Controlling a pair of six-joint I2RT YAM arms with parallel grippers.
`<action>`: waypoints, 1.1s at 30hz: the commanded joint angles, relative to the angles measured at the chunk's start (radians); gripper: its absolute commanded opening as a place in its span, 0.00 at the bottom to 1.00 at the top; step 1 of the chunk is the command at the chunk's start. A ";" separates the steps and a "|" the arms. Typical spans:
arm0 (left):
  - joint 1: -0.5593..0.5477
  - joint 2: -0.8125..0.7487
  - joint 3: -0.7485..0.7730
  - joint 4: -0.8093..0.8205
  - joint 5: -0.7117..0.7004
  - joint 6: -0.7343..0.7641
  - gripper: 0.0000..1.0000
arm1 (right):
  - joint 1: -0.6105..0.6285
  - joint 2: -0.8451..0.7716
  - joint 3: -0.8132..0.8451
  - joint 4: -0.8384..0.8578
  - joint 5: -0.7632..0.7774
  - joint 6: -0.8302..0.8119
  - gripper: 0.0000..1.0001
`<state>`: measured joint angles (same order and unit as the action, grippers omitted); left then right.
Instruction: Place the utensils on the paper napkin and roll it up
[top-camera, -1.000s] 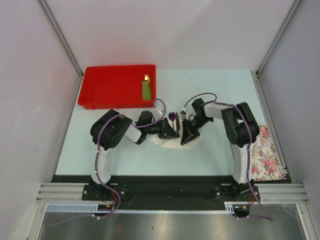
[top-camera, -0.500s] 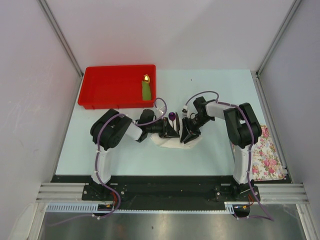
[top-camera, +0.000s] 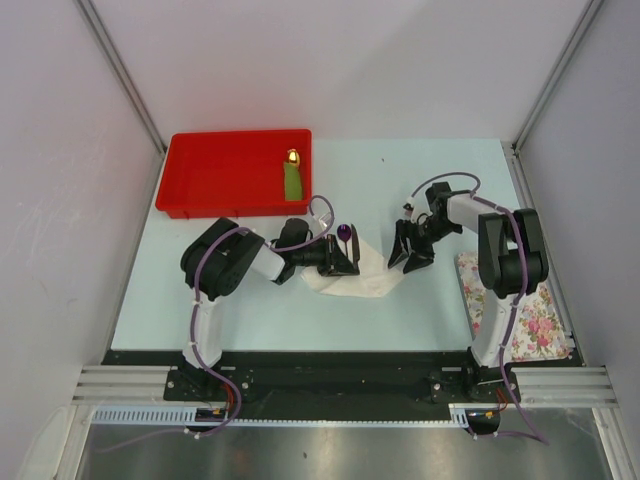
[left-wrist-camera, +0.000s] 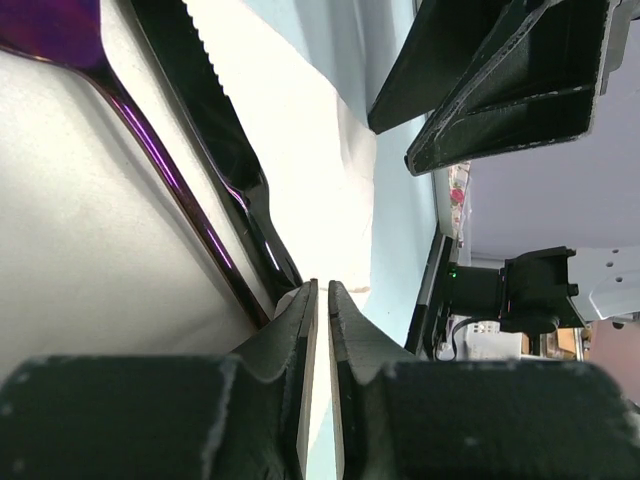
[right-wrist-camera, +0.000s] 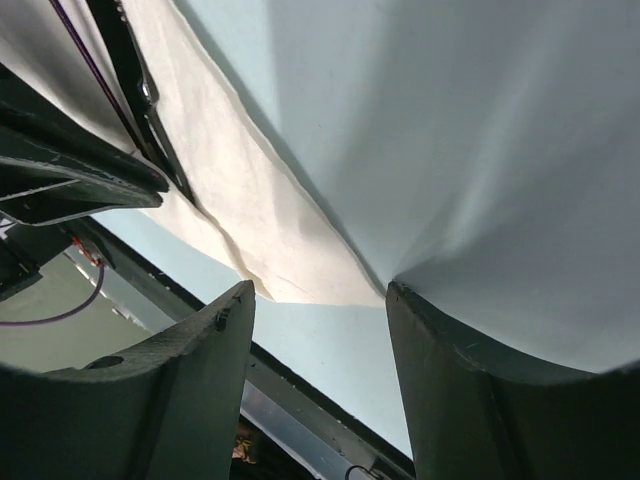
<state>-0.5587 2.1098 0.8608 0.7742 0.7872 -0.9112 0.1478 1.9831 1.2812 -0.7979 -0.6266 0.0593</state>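
On white napkin (top-camera: 376, 281), knife (left-wrist-camera: 214, 128) and spoon (left-wrist-camera: 152, 152)

No text, label, brand, number or sign can be read anywhere in the three views.

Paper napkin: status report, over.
Left gripper shut to a slit at paper napkin edge, hold unclear. Right gripper open, off it. Knife and spoon on it. Nothing blocking.
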 joint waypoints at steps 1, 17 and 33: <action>-0.003 0.024 0.007 -0.055 -0.048 0.057 0.15 | -0.002 -0.007 -0.042 -0.001 0.159 -0.036 0.62; -0.001 0.022 0.012 -0.058 -0.046 0.064 0.15 | 0.003 0.073 -0.045 0.006 -0.310 -0.050 0.52; -0.003 0.024 0.009 -0.055 -0.045 0.064 0.15 | 0.029 0.115 -0.048 -0.084 -0.572 -0.113 0.72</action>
<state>-0.5591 2.1094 0.8616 0.7727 0.7883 -0.8974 0.1604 2.0869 1.2301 -0.8371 -1.1595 -0.0162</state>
